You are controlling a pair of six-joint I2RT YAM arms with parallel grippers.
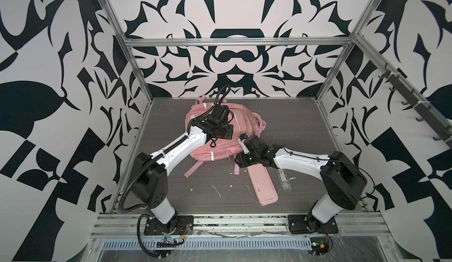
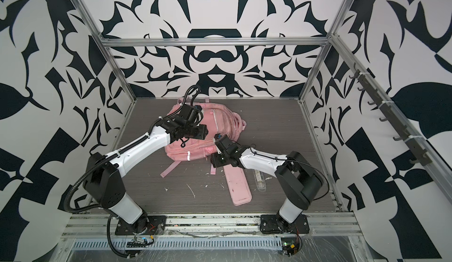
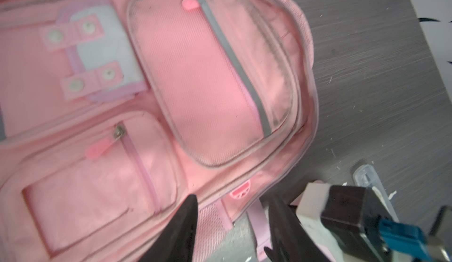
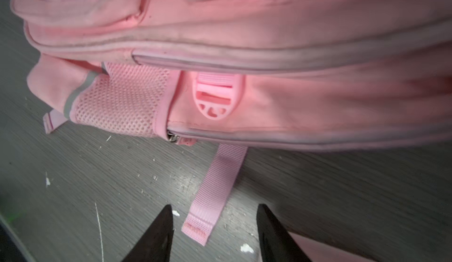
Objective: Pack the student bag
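Both top views show the pencil case [image 1: 265,187] lying flat at near right on the table [image 1: 208,189]. Its far end is hidden under the right arm. Just right of it lies a clear plastic item [image 1: 285,180] whose contents cannot be made out.

In the right wrist view, the right gripper [image 4: 215,207] is above the table at the near right side of the student bag [image 4: 293,40]. Its fingers [image 4: 154,236] are spread apart and grip nothing. The loose end of a pink strap [image 4: 215,187] lies on the table between them, and contact cannot be confirmed. The frame cuts off the bag.

The student bag [image 1: 220,150] lies flat, front pockets up, from the table centre toward the far side. The left arm covers its middle in both top views.

In the left wrist view, which is blurred, the left gripper [image 3: 234,197] hangs above the bag's near edge. Its fingers [image 3: 181,231] are apart and hold nothing. Only their tips show, and the bag's far portion is cut off.
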